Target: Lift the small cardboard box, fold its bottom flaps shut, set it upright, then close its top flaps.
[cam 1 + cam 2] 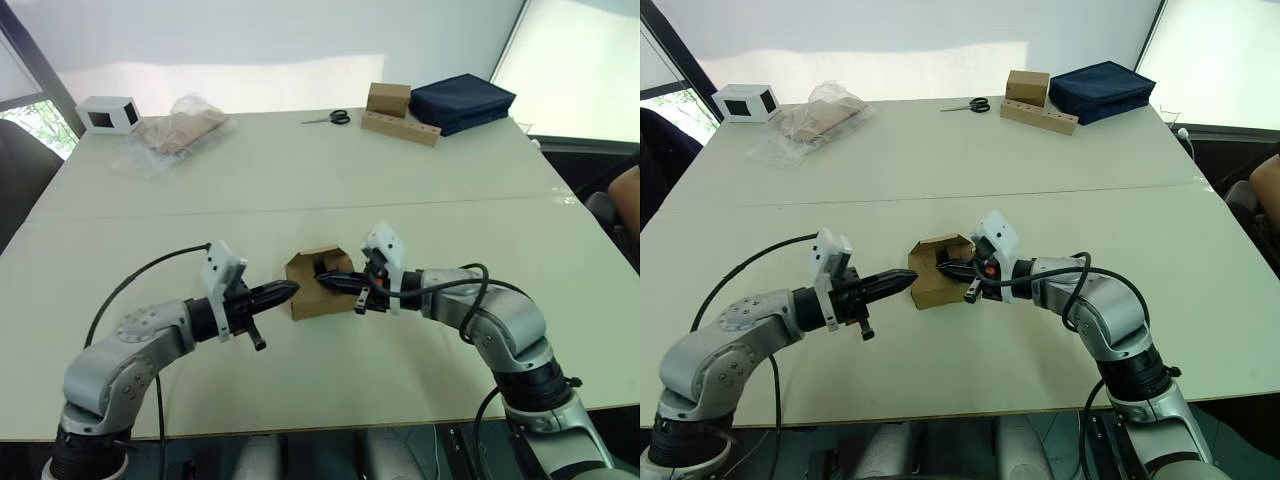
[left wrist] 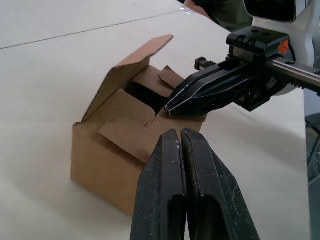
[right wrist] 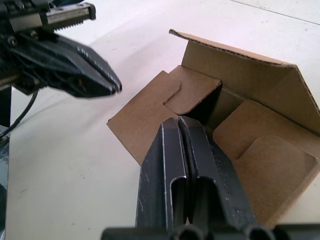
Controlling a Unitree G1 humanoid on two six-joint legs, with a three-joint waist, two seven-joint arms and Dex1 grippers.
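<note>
— Where was the small cardboard box [image 1: 318, 285]?

— It stood on the pale table [image 1: 300, 190], near the front edge and about midway between the two arms, its opening turned upward. The top flaps [image 3: 240, 95] were not closed: one larger panel stood raised on the far side, and the smaller side flaps with notched tabs lay partly folded in over the opening.

— And the left tool [image 2: 181, 135]?

— Clenched, fingers pressed together with nothing between them. Its tip was at the box's left side, right by one folded flap; I could not tell whether it touched.

— The right tool [image 3: 179, 122]?

— Also clenched and holding nothing. It came in from the right, and its tip lay over the opening, on or just above the inner flaps.

— Anything else on the table?

— At the far side, well apart from the box: a white box with a dark window [image 1: 108, 114] at the left corner, a clear plastic bag [image 1: 178, 130] beside it, scissors [image 1: 330, 118] near the middle, then a smaller cardboard cube [image 1: 388, 98] on a long cardboard slab [image 1: 400, 128], and a dark blue pouch [image 1: 462, 102] just to the right.
</note>
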